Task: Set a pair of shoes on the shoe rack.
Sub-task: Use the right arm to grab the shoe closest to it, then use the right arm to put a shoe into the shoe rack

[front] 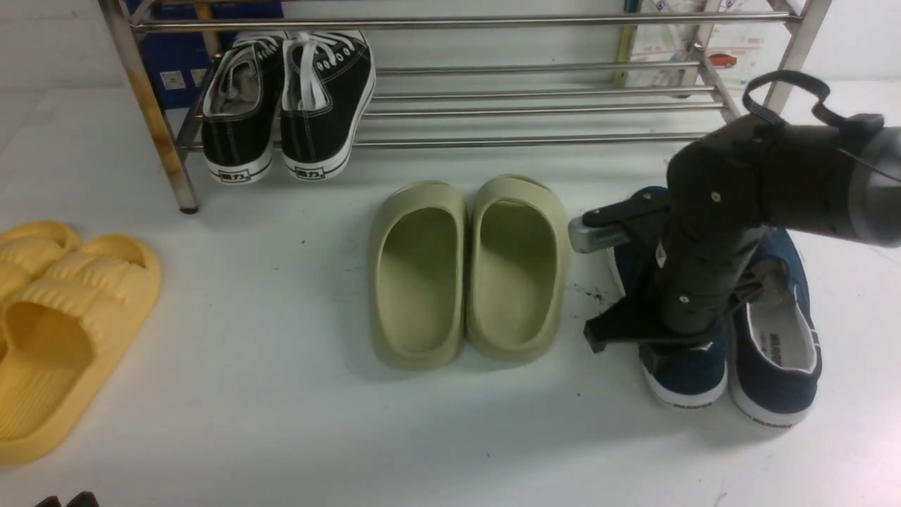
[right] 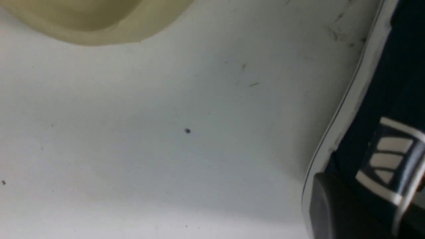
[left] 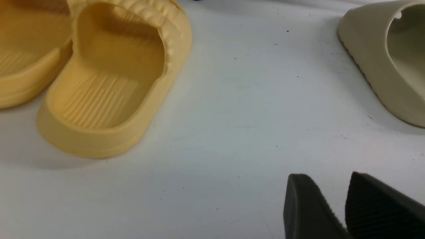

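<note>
In the front view, the pair of shoes (front: 774, 352) stands side by side on the white table (front: 281, 422), just in front of the right end of the shoe rack (front: 535, 109) at the back. The rack's lower bars hold only the black sneakers (front: 288, 105) at their left end, so the long stretch to the right is free. The right gripper (front: 693, 338) is down over the left navy shoe, close to where the two shoes meet. The wrist hides its jaws, so we cannot tell from here whether they have clenched on anything. The olive slides (front: 468, 274) lie just beside the pair, and the yellow slides (front: 63, 317) sit far left.

In the left wrist view, the left gripper (left: 328, 181) hangs over bare table with its fingers apart and nothing between them, the yellow slides ahead of it.

In the right wrist view, one dark finger (right: 335, 212) lies against the navy side wall above the white sole (right: 348, 99). The other finger is out of frame, so the grip remains unclear.

We judge the step in hand to be the grasp on the left navy shoe (nothing is lifted yet). The next move calls for a firm hold and a lift clear of the olive slides. After that comes a carry forward to the open bars, heel level.
</note>
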`<control>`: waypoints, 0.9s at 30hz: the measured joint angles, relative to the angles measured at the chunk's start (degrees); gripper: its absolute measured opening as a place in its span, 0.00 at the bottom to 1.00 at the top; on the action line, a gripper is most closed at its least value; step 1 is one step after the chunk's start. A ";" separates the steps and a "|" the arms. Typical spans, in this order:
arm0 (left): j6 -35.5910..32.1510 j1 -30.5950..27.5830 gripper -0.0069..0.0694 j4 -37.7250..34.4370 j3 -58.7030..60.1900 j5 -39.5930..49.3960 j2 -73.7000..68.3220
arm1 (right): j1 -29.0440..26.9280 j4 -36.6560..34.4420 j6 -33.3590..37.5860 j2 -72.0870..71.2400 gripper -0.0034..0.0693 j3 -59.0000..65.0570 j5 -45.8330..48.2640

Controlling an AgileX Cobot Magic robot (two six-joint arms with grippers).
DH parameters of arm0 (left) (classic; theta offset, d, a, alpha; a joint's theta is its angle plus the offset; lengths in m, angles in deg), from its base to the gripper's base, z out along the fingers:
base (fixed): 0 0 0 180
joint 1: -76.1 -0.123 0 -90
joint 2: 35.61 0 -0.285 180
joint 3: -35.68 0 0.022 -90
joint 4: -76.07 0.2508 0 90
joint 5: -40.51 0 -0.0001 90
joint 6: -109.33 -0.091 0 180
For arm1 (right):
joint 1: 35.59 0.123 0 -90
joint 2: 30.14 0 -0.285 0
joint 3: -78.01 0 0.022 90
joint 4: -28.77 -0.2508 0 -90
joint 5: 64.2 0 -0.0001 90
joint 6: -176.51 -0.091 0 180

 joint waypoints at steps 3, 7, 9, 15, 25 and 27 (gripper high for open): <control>0.00 0.00 0.36 0.00 0.00 0.00 0.00 | 0.00 1.25 0.00 -1.57 0.11 -4.40 4.07; 0.00 0.00 0.36 0.00 0.00 0.00 0.00 | 0.00 1.53 1.91 -2.36 0.11 -9.90 6.68; 0.00 0.00 0.36 0.00 0.00 0.00 0.00 | 0.00 1.32 2.81 -2.30 0.11 -11.79 6.92; 0.00 0.00 0.37 0.00 0.00 0.00 0.00 | -1.05 0.43 4.77 -1.09 0.11 -16.69 6.99; 0.00 0.00 0.38 0.00 0.00 0.05 0.00 | -6.69 -9.52 13.28 6.25 0.11 -23.89 8.18; 0.00 0.00 0.38 0.00 0.00 0.05 0.00 | -7.18 -11.51 14.51 6.94 0.11 -24.11 8.03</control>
